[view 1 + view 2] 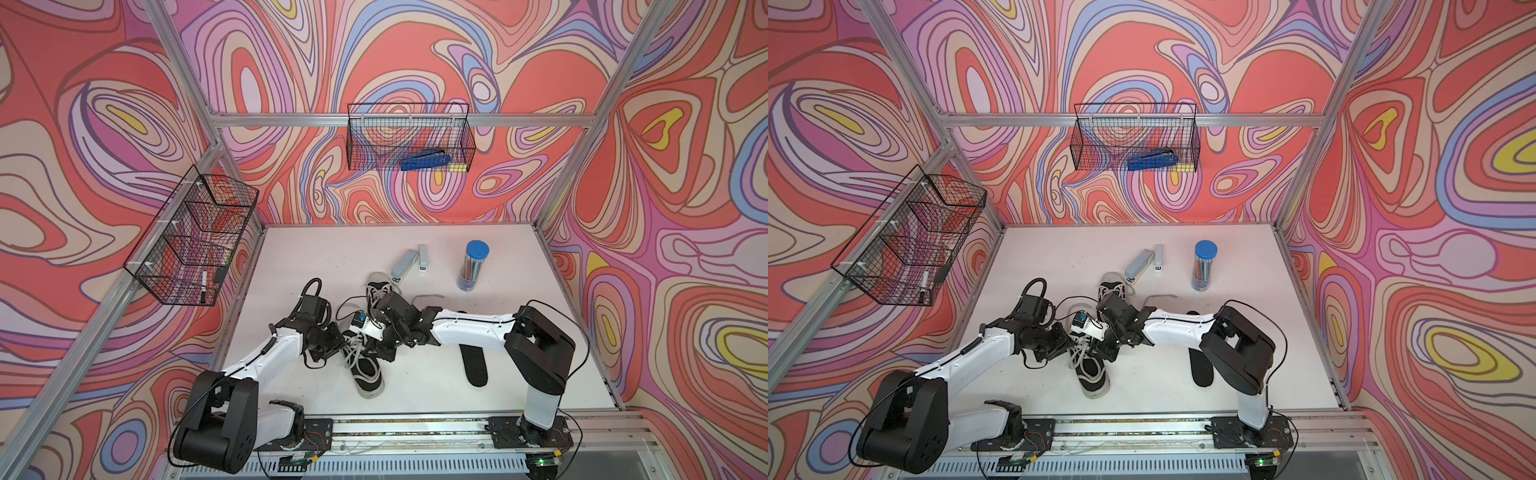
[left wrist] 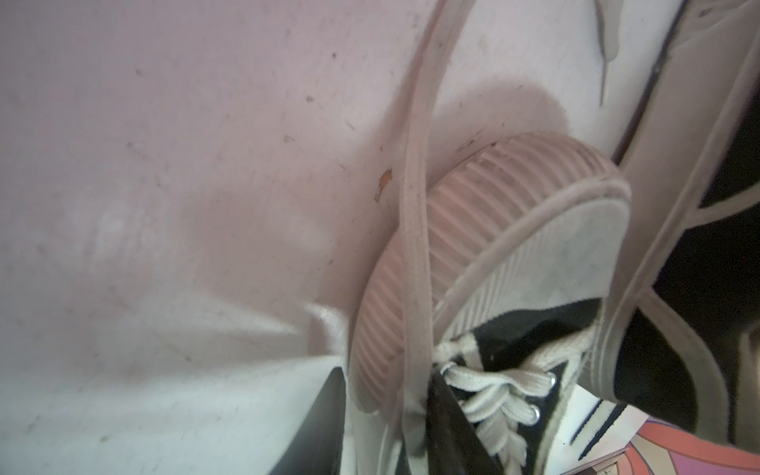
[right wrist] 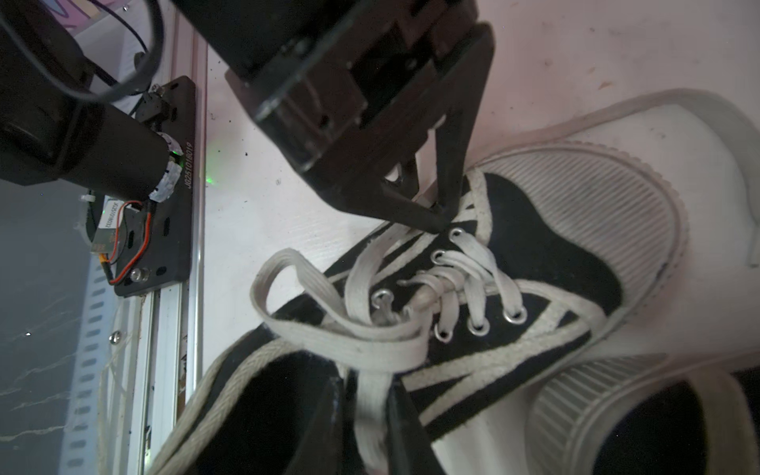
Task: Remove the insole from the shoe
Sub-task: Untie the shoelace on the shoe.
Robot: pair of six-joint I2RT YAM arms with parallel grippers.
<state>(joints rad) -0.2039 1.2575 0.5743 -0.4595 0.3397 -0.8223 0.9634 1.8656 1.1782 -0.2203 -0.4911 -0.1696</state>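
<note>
Black shoe [image 3: 534, 255] clamped by left pincer [image 3: 442, 220]; right pincer [image 3: 366, 382] pinches its white lace [image 3: 382, 341].

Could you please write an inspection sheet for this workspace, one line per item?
Surface: white table, lightly scuffed.
Job's things: near shoe and far shoe, laces loose; black insole lies out on the table, partly under the right arm.
Clutter: large stapler, small stapler, pencil tube.
Grippers: left gripper shut on the near shoe's side; right gripper at its laces, a lace between the jaws, grip unclear.
Cables: black cable loop on the left arm; thin cables along both arms.
Surroundings: side basket with marker, back basket with blue stapler; patterned walls.
</note>
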